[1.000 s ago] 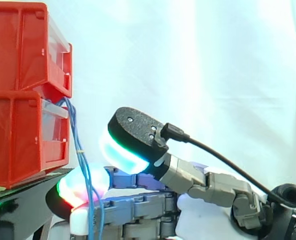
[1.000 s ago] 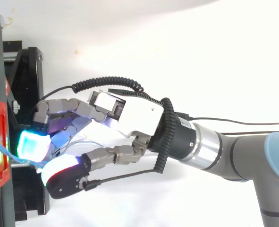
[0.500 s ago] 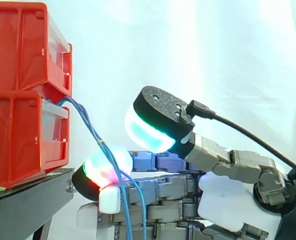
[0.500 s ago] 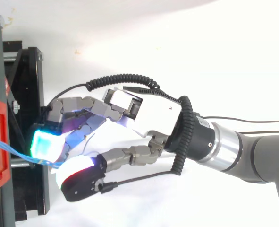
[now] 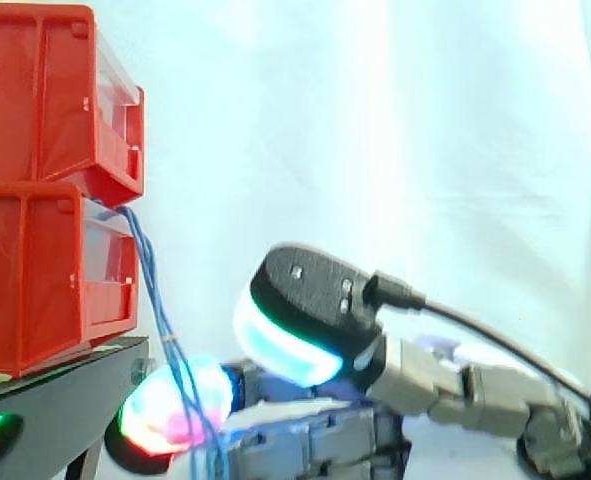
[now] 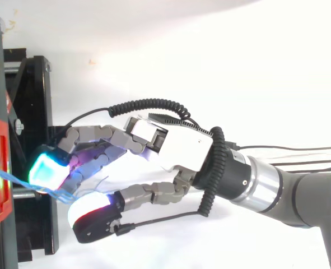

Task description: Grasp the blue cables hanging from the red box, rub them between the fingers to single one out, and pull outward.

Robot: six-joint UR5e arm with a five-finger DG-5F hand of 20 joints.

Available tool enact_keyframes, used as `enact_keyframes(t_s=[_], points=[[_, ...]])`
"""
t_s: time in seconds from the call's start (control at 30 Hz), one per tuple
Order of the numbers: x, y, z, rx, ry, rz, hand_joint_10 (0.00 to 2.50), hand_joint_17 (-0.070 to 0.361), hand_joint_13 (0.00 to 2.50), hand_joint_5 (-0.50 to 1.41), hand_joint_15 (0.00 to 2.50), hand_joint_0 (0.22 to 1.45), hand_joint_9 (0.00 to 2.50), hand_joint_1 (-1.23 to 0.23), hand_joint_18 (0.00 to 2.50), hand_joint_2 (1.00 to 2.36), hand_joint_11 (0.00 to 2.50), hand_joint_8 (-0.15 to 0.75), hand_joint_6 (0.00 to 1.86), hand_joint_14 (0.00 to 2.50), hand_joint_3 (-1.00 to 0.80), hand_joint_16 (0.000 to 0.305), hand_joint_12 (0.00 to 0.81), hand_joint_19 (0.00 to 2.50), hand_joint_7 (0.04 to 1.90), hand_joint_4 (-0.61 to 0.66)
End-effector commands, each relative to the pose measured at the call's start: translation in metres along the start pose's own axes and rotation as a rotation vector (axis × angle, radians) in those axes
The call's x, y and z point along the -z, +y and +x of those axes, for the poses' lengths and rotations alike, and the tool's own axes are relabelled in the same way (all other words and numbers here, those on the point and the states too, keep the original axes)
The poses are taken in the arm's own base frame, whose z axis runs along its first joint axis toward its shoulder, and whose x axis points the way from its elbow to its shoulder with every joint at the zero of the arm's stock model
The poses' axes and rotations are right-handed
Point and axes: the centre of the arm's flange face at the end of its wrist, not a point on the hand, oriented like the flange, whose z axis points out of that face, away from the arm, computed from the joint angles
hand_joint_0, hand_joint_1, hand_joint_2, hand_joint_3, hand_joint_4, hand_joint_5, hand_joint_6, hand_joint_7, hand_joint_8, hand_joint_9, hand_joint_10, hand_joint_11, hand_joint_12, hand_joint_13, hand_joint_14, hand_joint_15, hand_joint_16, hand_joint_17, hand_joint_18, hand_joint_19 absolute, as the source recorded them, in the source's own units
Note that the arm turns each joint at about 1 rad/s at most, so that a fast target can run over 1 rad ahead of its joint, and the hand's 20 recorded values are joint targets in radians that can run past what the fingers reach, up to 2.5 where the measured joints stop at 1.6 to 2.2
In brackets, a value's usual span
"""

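Below the red box (image 5: 55, 190), blue cables (image 5: 152, 290) hanging loose across nearly straight fingers (image 5: 150, 415) (thumb (image 5: 300, 320) raised clear).

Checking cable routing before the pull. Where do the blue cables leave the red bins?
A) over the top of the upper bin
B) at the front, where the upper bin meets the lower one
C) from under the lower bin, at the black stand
B: the blue cables emerge at the front where the upper red bin meets the lower red bin, then hang down to the hand.
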Motion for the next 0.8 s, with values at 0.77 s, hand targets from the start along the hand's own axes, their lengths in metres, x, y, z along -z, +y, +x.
enact_keyframes(t_s=[0.77], points=[[-0.013, -0.044, 0.026, -0.107, 0.009, -0.015, 0.02, 0.086, 0.86, -0.12, 0.50, 0.58, 1.03, -0.60, 0.60, 1.00, 0.51, 0.241, 0.50, 0.02, -0.44, 0.038, 0.317, 0.43, 0.96, 0.30]])
